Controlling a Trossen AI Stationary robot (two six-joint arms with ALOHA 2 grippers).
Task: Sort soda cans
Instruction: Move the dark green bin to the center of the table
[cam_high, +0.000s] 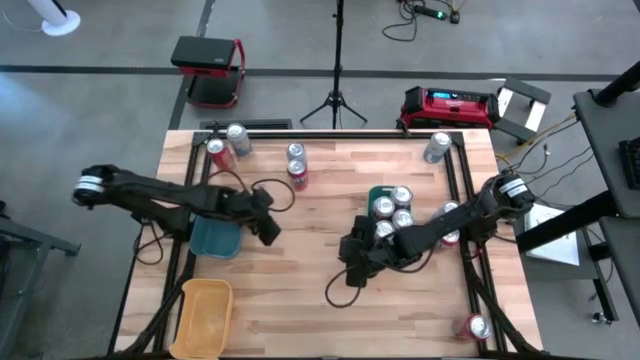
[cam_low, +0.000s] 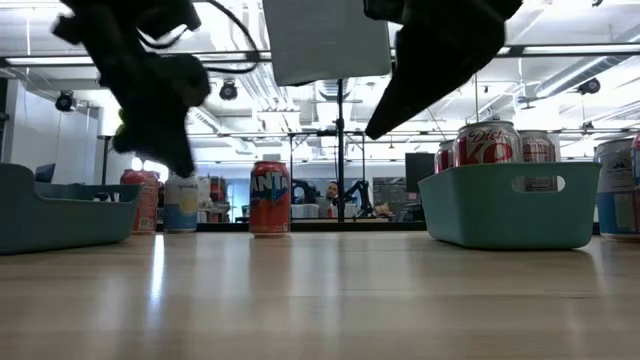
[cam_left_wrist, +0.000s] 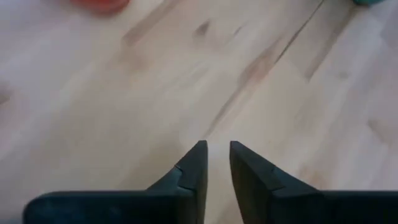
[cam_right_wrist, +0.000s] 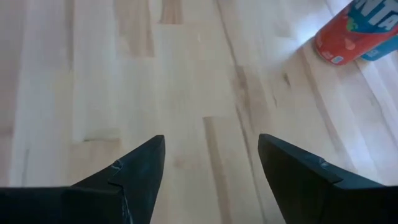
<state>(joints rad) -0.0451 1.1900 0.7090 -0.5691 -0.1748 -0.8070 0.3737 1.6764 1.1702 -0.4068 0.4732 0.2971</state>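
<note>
Wooden table (cam_high: 300, 290), mostly bare in the middle and front.

Teal tray (cam_high: 215, 238) at the left side, partly under the left arm; nothing visible in it. Second teal tray (cam_low: 510, 205) right of centre holds a cluster of silver-topped soda cans (cam_high: 395, 208), one reading "Diet". Yellow tray (cam_high: 205, 315) sits at the front-left corner, well apart from both grippers.

Loose cans: two at the back-left corner (cam_high: 225, 145), a red one and a silver one side by side. Two stand together mid-back (cam_high: 296, 165); the orange-red Fanta can (cam_low: 269, 197) is one of them, upright, also seen in the right wrist view (cam_right_wrist: 351, 34). One silver can at the back-right edge (cam_high: 437, 147). One red can lies near the front-right corner (cam_high: 472, 326). Two more are partly hidden under the right arm, beside the tray.

Left arm reaches in low from the left, left gripper (cam_high: 268, 232) just right of the left tray, above bare wood, fingers (cam_left_wrist: 196, 165) nearly closed with a thin gap, holding nothing.

Right arm comes in diagonally over the loaded tray; right gripper (cam_high: 352, 272) is in front of that tray, above bare wood, jaws spread wide, empty.
</note>
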